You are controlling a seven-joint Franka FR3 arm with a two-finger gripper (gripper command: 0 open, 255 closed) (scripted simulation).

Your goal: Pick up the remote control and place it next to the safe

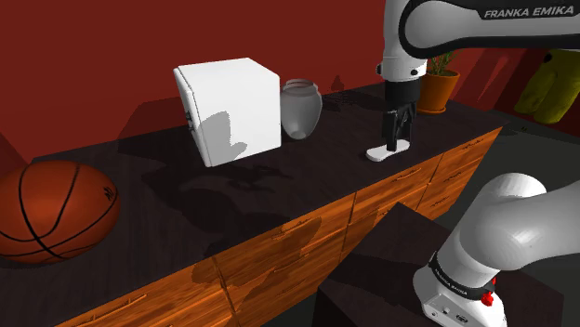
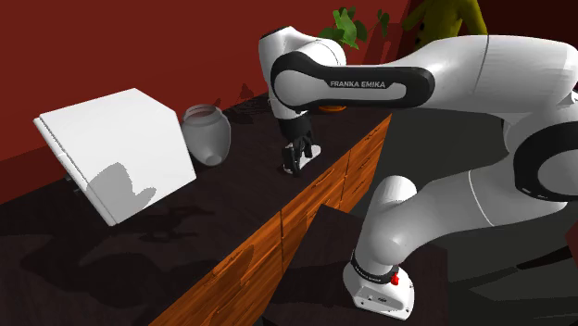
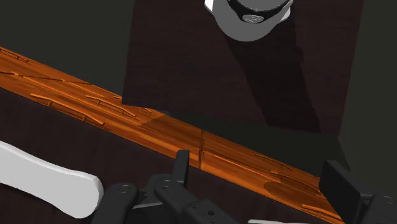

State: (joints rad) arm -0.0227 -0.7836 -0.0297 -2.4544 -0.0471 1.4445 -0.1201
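The white remote control [image 1: 385, 153] lies near the counter's [image 1: 307, 186] front edge, well apart from the white safe [image 1: 228, 111]. We see the gripper [image 1: 398, 144] just above it, fingers spread, clasping nothing. A grey jar [image 1: 300, 109] stands beside the safe.

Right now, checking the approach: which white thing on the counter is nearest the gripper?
The flat white remote control, lying right by the gripper; the white box-shaped safe stands farther off, beyond the grey jar.

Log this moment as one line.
gripper: at remote control, jaws open | remote control: on countertop, unheld | safe: apart from it
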